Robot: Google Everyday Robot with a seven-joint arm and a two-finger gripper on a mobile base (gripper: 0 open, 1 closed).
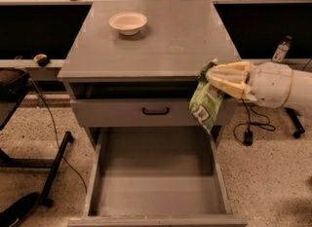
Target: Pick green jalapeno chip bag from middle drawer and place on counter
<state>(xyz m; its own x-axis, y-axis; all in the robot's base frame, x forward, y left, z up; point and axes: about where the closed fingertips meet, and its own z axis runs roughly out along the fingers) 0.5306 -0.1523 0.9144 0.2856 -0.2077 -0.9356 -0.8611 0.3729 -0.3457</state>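
Note:
The green jalapeno chip bag (205, 103) hangs from my gripper (213, 78), which is shut on the bag's top edge. The bag dangles in front of the cabinet's right front corner, level with the drawer front that has the black handle (156, 110). The gripper reaches in from the right, just beside the counter's (165, 41) front right corner. The middle drawer (156, 182) is pulled open below, its grey floor bare.
A cream bowl (127, 23) sits on the counter's back left part. A small bottle (281, 49) stands on the ledge at the right. A black stand's legs (53, 165) and cables lie on the floor at the left.

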